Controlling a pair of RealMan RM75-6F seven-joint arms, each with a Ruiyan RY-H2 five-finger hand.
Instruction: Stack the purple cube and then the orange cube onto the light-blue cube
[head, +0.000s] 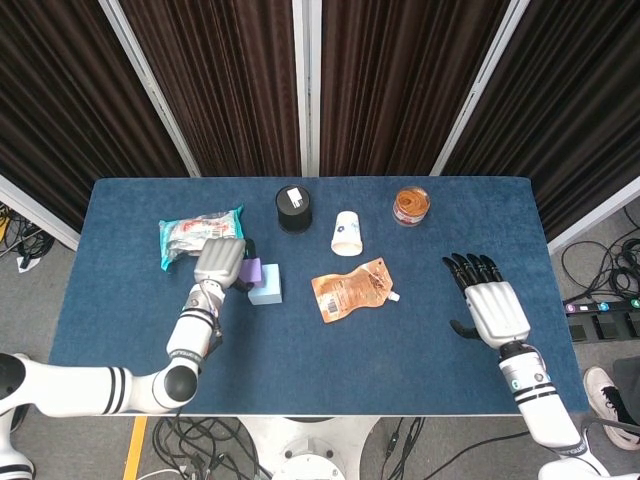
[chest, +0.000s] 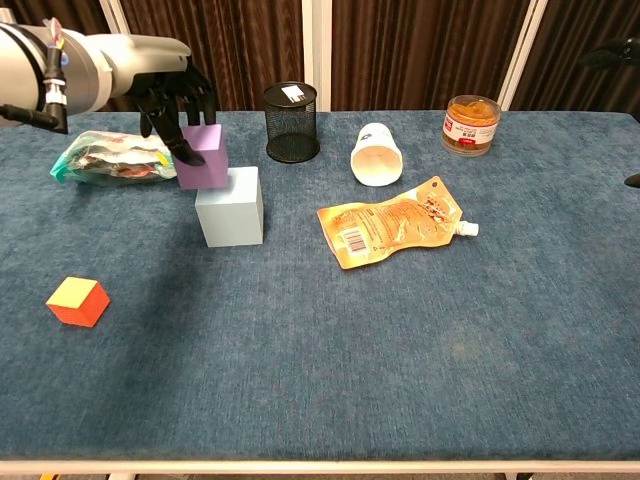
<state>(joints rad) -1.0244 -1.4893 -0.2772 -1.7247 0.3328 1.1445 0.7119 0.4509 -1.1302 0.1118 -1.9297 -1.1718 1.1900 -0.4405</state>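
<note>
Nearest the robot's chest, on the left of the blue felt-like tabletop (chest: 400, 380), sits the orange cube (chest: 77, 300), a small matte block with a paler yellow top, well apart from the others. Off to the right, the right hand (head: 492, 308) hovers above the table with its fingers spread and nothing in them. Further back, the light-blue cube (chest: 231, 205) stands on the cloth, smooth and square-edged, larger than the other two. The left hand (chest: 172, 92) holds the purple cube (chest: 201, 156) between dark fingers, and it hangs at the light-blue cube's upper left edge, off centre rather than squarely over the top face. Released there, it would likely tip off the left side, or a descending corner could shove the base block sideways. Just right lies a glossy, crinkled orange spout pouch (chest: 395, 222). Beyond are a crumpled snack bag (chest: 110, 158), a black mesh pen cup (chest: 291, 122), a white paper cup (chest: 376, 154) tipped on its side, and a clear lidded jar (chest: 469, 123).
</note>
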